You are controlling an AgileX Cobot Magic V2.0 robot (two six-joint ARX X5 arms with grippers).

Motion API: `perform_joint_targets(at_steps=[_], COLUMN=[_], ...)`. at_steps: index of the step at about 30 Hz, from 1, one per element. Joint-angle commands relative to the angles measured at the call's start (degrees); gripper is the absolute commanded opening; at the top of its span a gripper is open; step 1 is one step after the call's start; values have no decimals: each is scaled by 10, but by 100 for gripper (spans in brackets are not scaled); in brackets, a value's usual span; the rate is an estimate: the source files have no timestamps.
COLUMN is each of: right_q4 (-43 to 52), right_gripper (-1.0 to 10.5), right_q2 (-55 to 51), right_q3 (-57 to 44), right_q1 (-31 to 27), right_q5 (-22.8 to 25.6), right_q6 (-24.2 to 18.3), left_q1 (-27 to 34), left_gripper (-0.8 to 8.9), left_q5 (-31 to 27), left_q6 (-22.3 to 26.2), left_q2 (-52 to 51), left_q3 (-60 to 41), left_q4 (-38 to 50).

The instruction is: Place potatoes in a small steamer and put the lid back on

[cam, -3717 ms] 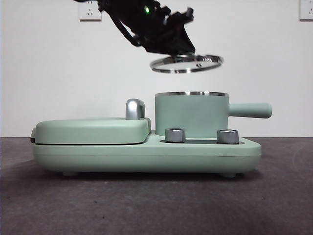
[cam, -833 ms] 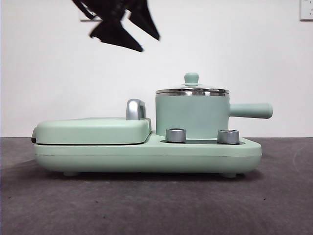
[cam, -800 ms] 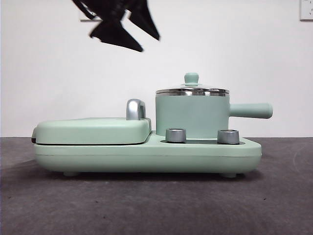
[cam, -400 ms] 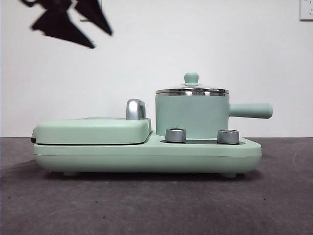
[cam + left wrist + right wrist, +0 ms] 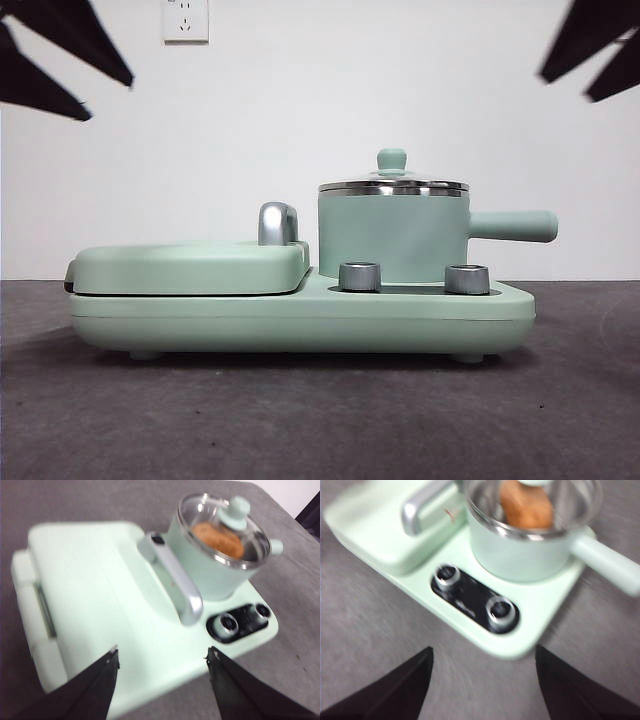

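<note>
The small steamer (image 5: 392, 240) stands on the right half of the mint-green appliance. The glass lid (image 5: 392, 186) with its green knob (image 5: 391, 160) sits on the steamer's rim. In the left wrist view the orange-brown potato (image 5: 217, 539) shows through the lid (image 5: 250, 545), inside the steamer (image 5: 200, 567). It also shows in the right wrist view (image 5: 525, 505). My left gripper (image 5: 110, 98) is open and empty at the top left, well away from the steamer. My right gripper (image 5: 566, 88) is open and empty at the top right, above the steamer's side handle (image 5: 515, 226).
The flat hinged griddle (image 5: 190, 266) with a chrome handle (image 5: 277, 222) fills the appliance's left half. Two steel dials (image 5: 359, 276) (image 5: 466, 279) sit in front of the steamer. The appliance base (image 5: 300, 320) rests on a dark grey table (image 5: 320, 420).
The lid, held above the steamer four seconds ago, now rests on it. The left gripper has since pulled away to the left. The right gripper's jaws have come into view at the top right.
</note>
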Motion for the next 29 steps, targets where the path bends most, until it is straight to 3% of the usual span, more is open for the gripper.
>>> perform_joint_targets(at_steps=[1,13,14,15,16,29], right_q4=[38,54,54,53,57,90], right_gripper=[317,316,237,18,37,10], right_q2=[33,92,90,89,89,88], right_q3=[3,3,3,3,3,3], right_q1=[3,3,3,3,3,4], right_q5=[-13,-26,-25,-25,-24,-41], right_q6=[20,26,28,35,32,45], left_q1=[0,-2,-2,-2,-2,-2], left_gripper=[279,275,179,-32,21,6], left_q5=[1,2,2,5,5,5], left_q6=[-23,-27,-27,-26,-22,-8], left_q2=[-33,-87,-87,-87,-87,-91], left_q3=[-22,-57,-57,-56,-56,-56], left_q4=[2,-58,-59,-59,-55,-63])
